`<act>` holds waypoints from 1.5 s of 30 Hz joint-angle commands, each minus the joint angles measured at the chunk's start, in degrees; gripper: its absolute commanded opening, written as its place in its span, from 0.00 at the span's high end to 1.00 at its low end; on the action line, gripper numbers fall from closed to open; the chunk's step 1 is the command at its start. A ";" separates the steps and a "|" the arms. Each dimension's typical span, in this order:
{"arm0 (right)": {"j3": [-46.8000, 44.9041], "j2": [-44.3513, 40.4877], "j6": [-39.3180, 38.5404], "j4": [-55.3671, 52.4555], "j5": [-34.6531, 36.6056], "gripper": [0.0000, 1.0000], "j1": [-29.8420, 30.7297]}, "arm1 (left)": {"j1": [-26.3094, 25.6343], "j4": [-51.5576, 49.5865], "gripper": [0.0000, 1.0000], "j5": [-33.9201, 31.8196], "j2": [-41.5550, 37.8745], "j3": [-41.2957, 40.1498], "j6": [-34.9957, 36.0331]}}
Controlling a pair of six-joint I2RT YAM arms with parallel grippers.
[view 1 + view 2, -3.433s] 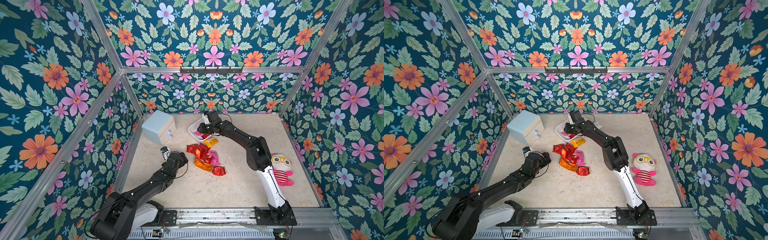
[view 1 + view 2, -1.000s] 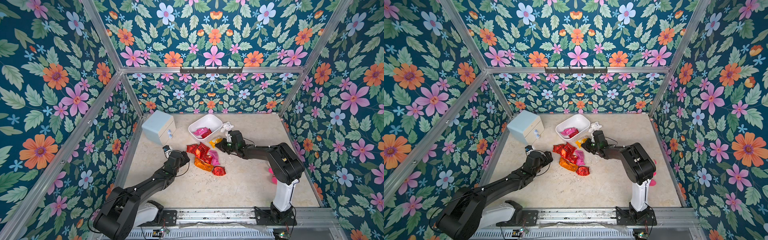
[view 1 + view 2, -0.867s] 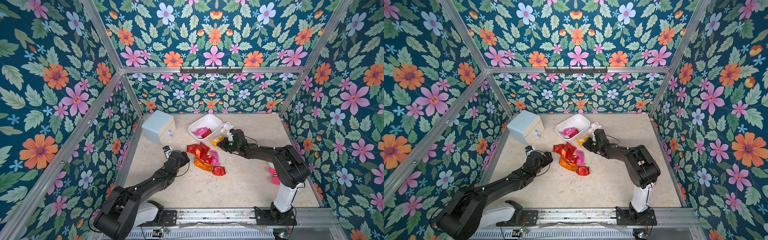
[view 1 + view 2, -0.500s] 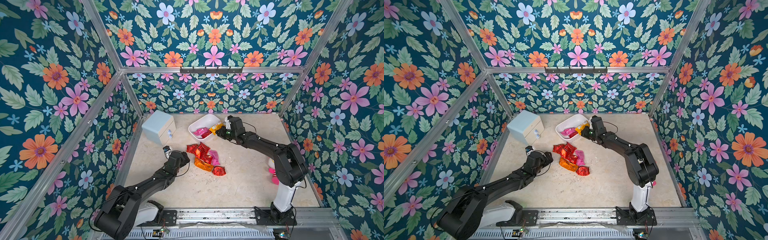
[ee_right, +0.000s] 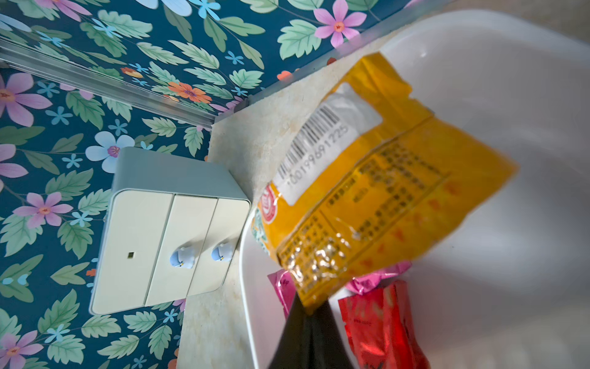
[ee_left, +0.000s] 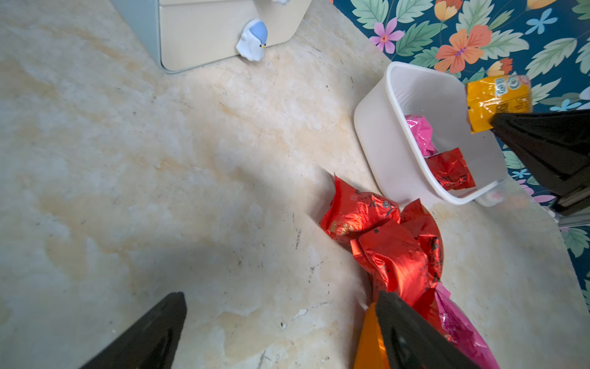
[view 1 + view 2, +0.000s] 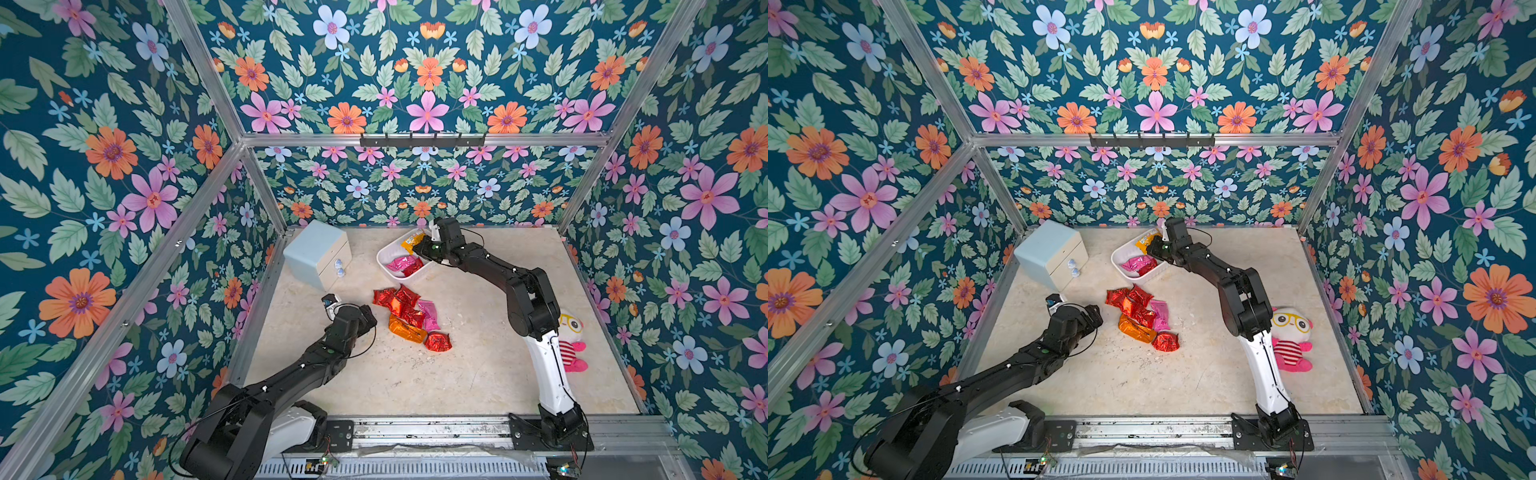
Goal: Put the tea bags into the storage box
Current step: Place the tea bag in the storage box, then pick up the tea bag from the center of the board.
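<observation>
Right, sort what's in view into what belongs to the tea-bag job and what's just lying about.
Job in hand:
storage box
yellow tea bag, gripped by the right tool at the box
pink tea bag and red tea bag, inside the box
pile of tea bags on the table
left tool, open beside the pile

Lying about:
pale blue drawer cabinet
plush toy

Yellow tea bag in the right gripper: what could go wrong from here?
The yellow tea bag, pinched by one corner in the right gripper, hangs partly across the storage box rim; released here, it may land outside. The open left gripper hovers at the loose tea bags and could scatter them.
</observation>
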 commanded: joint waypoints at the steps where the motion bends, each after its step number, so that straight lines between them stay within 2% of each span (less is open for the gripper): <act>1: -0.19 1.02 2.37 -0.01 -2.02 1.00 0.03 | 0.07 -0.41 0.01 -0.59 0.51 0.11 0.09; 5: -2.20 0.52 3.08 1.26 -2.12 0.98 0.05 | 0.08 -0.18 0.01 -0.46 1.11 0.54 0.19; 8: -3.47 -1.05 2.30 1.31 -1.95 0.85 0.03 | 0.07 -0.07 0.01 -0.18 1.36 0.79 0.17; 11: -6.84 -4.30 0.87 1.86 -1.71 0.66 0.03 | 0.08 -0.12 0.01 -0.18 1.35 0.78 0.18; 13: -10.63 -7.45 0.36 2.75 -1.27 0.59 0.08 | 0.08 0.07 0.01 -0.17 1.37 0.71 0.01; 16: -16.51 -12.43 -1.24 2.87 -0.89 0.54 0.17 | 0.08 0.37 0.01 0.19 1.70 1.04 -0.12; 23: -30.36 -24.55 -7.22 -2.45 2.98 0.51 1.93 | 0.10 1.05 0.01 0.97 2.42 1.82 -0.07; 28: -35.49 -29.43 -12.25 -11.37 9.51 0.41 6.17 | 0.04 1.48 0.01 2.03 3.76 2.58 -0.46; 35: -40.40 -31.33 -11.71 -14.05 13.86 0.38 10.29 | 0.08 1.91 0.01 2.92 4.12 2.48 -1.39; 45: -43.38 -29.37 -8.02 -9.33 10.03 0.47 11.11 | 0.08 1.57 0.01 2.86 3.92 2.30 -1.74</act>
